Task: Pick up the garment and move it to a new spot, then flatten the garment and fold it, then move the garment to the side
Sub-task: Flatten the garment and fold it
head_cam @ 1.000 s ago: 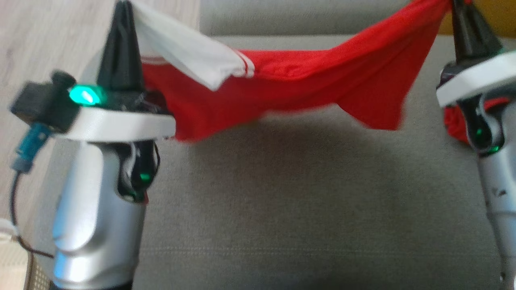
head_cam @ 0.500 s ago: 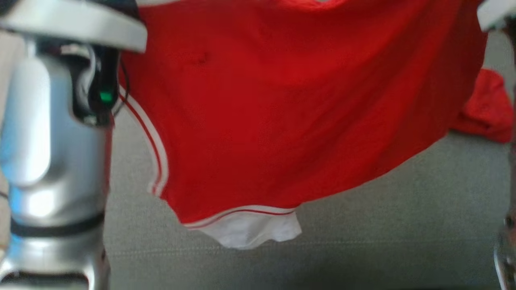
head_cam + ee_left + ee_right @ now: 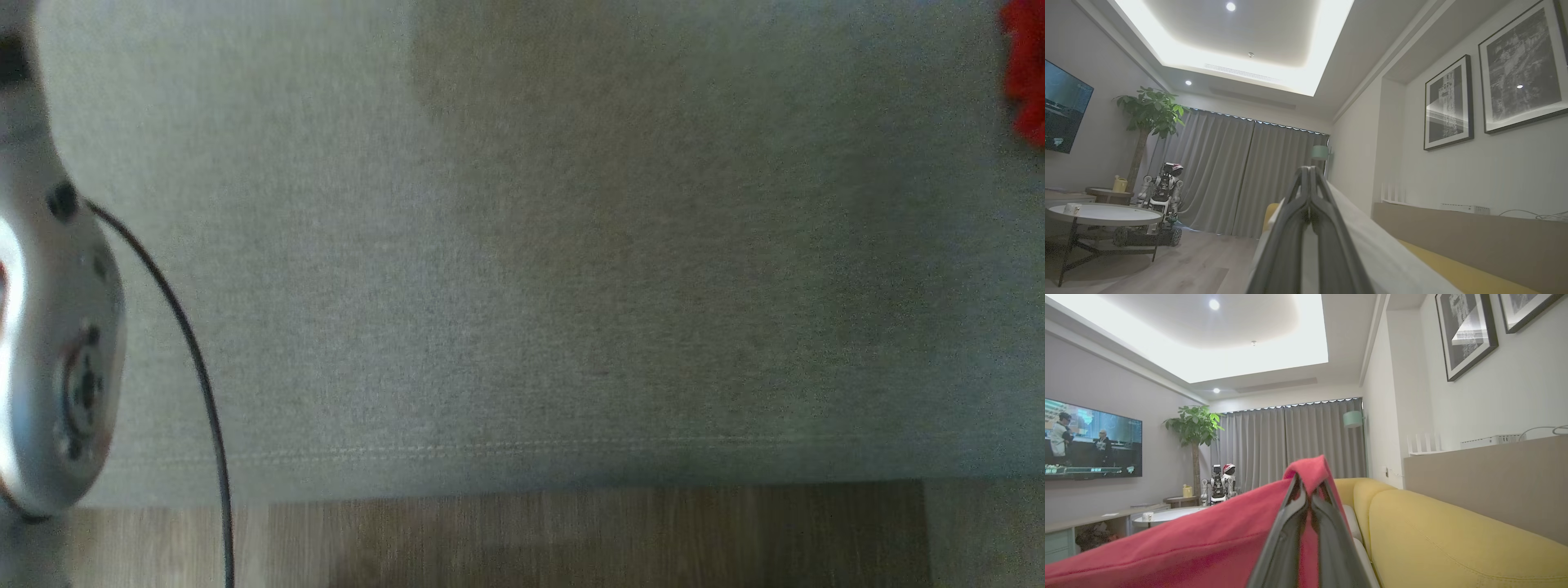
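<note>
Garment (image 3: 1188, 543) red, pinched by closed right gripper (image 3: 1308, 486) | left gripper (image 3: 1309, 169) clamped on its white part | yellow sofa (image 3: 1433, 539) beside

Left end effector (image 3: 1309, 173) is angled upward, fingers pinched together on the garment (image 3: 1372, 253). Right end effector (image 3: 1306, 498) is likewise clamped on it. The silver left forearm (image 3: 49, 351) sits below.
</note>
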